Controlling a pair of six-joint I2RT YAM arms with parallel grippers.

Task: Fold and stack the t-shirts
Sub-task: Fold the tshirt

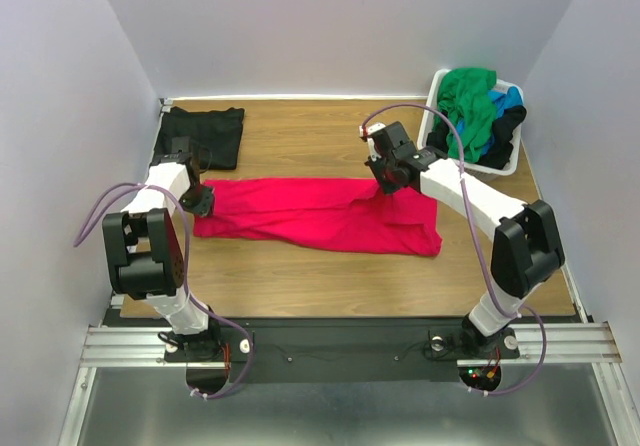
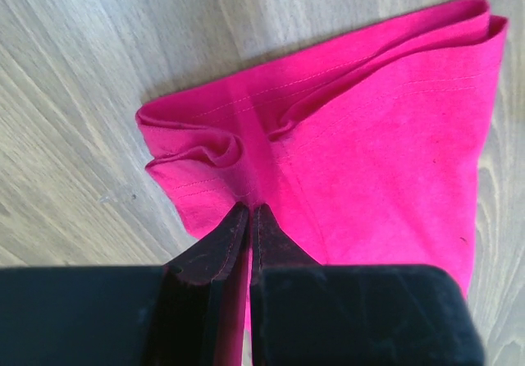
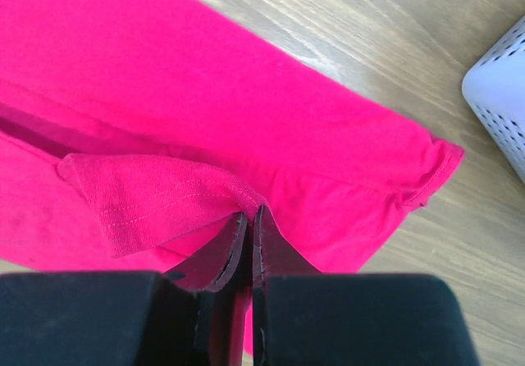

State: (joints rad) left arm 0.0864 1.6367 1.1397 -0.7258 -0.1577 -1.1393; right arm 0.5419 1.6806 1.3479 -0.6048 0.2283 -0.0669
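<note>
Progress is sitting at an early stage, judging from left to right. At the back-left corner of the wooden table [image 1: 300,276] a black t-shirt [image 1: 205,136] is lying folded into a neat square, looking like the start of the stack. Just in front of it the left arm is reaching forward with its elbow bent back and wrist dipping low. The left gripper [image 1: 200,202] is pinching the left end of the pinkish-red t-shirt [image 1: 320,216], its fingers nearly closed on a bunched hem in the left wrist view [image 2: 248,210]. The red shirt is lying across the middle of the table as a long band, apparently doubled lengthwise and needing its crosswise folds. The right arm is stretching diagonally inward, its right gripper [image 1: 383,178] resting on the band's far edge toward the right end. The fingers are almost shut on a small flap of cloth in the right wrist view [image 3: 250,214]. At the back-right, the white laundry basket [image 1: 512,164] is holding green [image 1: 470,101], blue [image 1: 508,99] and black [image 1: 505,131] shirts, all waiting unfolded.
</note>
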